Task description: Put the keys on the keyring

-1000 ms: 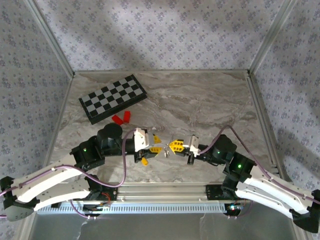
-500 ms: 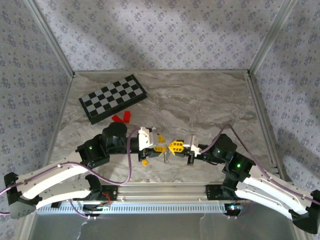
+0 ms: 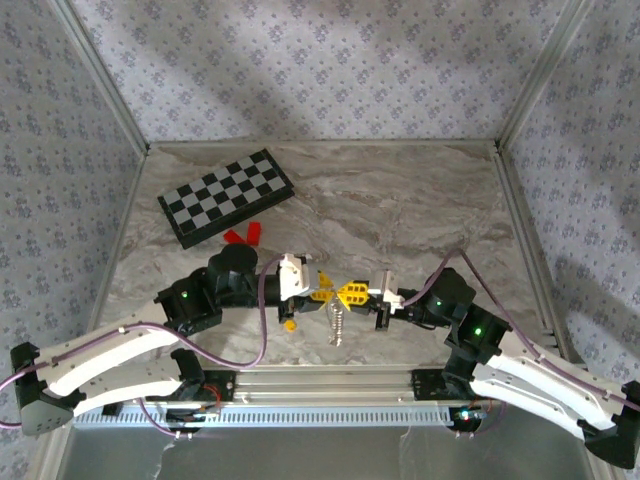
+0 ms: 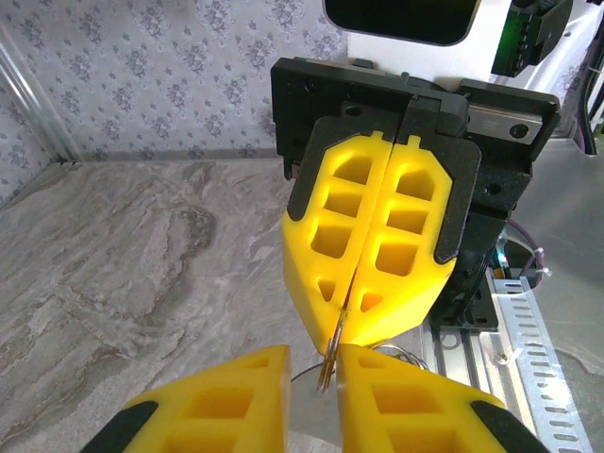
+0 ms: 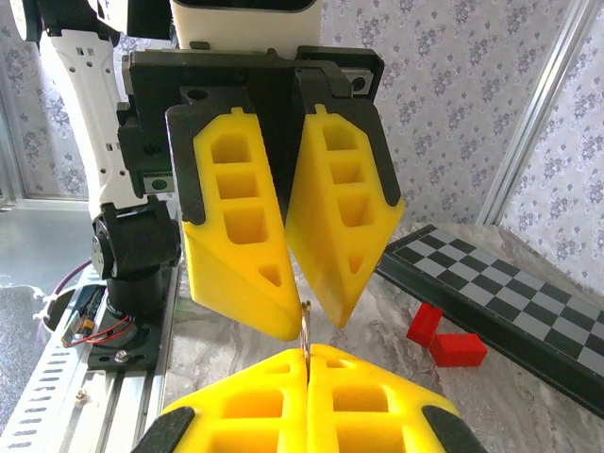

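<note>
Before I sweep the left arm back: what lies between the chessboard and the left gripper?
Two red blocks beside the chessboard, shown in the top view.

The key [image 4: 332, 363] sits mostly hidden inside the right tool [image 4: 351, 323].

Thin, edge-on brassy key [image 4: 332, 351], silvery beaded keyring [image 3: 338, 323] just beside.
</note>
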